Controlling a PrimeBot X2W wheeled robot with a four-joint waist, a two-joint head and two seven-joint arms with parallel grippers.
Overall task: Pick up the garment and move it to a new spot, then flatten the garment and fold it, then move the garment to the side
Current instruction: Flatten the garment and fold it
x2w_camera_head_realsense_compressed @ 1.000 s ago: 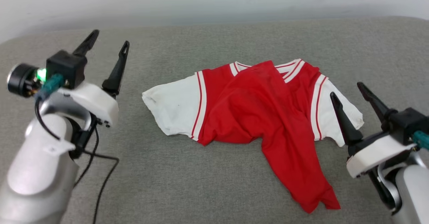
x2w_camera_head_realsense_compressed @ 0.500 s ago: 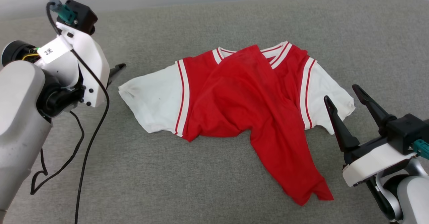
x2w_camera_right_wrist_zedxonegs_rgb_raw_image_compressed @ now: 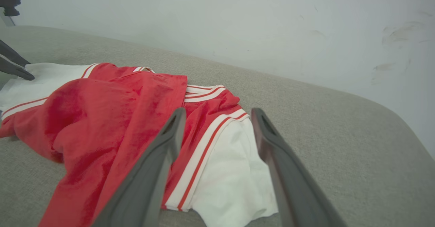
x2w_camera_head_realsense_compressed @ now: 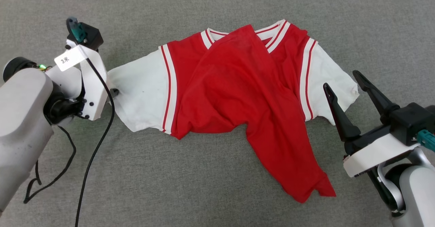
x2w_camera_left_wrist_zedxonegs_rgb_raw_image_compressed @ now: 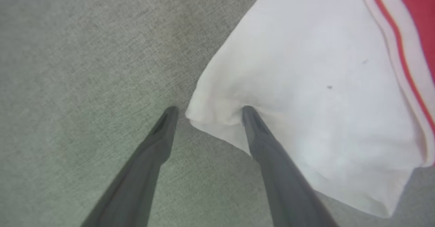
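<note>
The garment (x2w_camera_head_realsense_compressed: pixel 238 94), a red jersey with white short sleeves and red-and-white striped trim, lies crumpled on the grey cushioned surface (x2w_camera_head_realsense_compressed: pixel 170 172), one red flap trailing toward the near right. My left gripper (x2w_camera_head_realsense_compressed: pixel 112 91) points down at the end of its left sleeve. In the left wrist view this gripper (x2w_camera_left_wrist_zedxonegs_rgb_raw_image_compressed: pixel 209 109) is open: one fingertip (x2w_camera_left_wrist_zedxonegs_rgb_raw_image_compressed: pixel 246 113) presses on the white sleeve (x2w_camera_left_wrist_zedxonegs_rgb_raw_image_compressed: pixel 306 84), the other rests on bare cushion, and the sleeve's corner lies between them. My right gripper (x2w_camera_head_realsense_compressed: pixel 341 80) hovers open beside the right sleeve (x2w_camera_right_wrist_zedxonegs_rgb_raw_image_compressed: pixel 231 172), holding nothing.
A black cable (x2w_camera_head_realsense_compressed: pixel 98 142) hangs from my left arm down over the cushion. A pale wall (x2w_camera_right_wrist_zedxonegs_rgb_raw_image_compressed: pixel 238 26) rises behind the surface's rounded far edge. Bare grey cushion stretches in front of the garment and to its right.
The head camera has tilted down, shifting the whole picture. My left gripper has turned from pointing forward to pointing down and come onto the left sleeve's edge. The right gripper has barely moved.
</note>
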